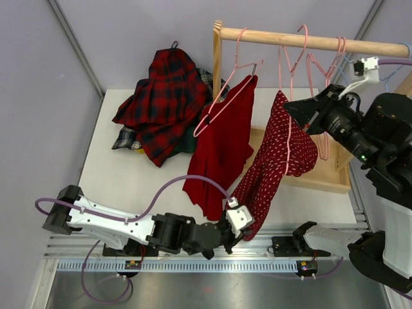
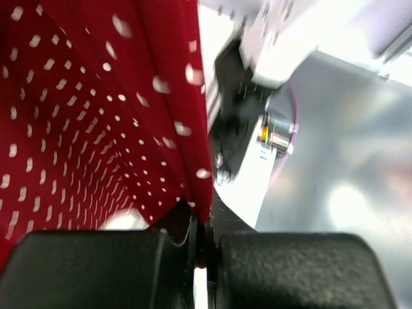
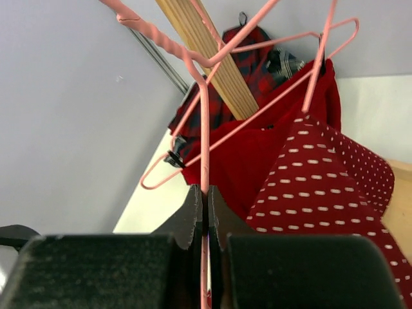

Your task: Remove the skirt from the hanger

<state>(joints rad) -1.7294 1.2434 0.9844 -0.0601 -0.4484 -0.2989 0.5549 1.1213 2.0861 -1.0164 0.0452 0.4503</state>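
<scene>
A red skirt with white dots hangs from a pink wire hanger on the wooden rail. My right gripper is shut on that hanger's wire, seen in the right wrist view as a pink wire pinched between the jaws of the gripper, with the dotted skirt just right of it. My left gripper is low at the table's near edge, shut on the skirt's bottom hem. In the left wrist view the dotted cloth runs down into the closed jaws of the gripper.
A plain red skirt hangs on a second pink hanger just left of the dotted one. More pink hangers hang on the rail at right. A pile of plaid garments lies at back left. The rack's wooden base tray sits at right.
</scene>
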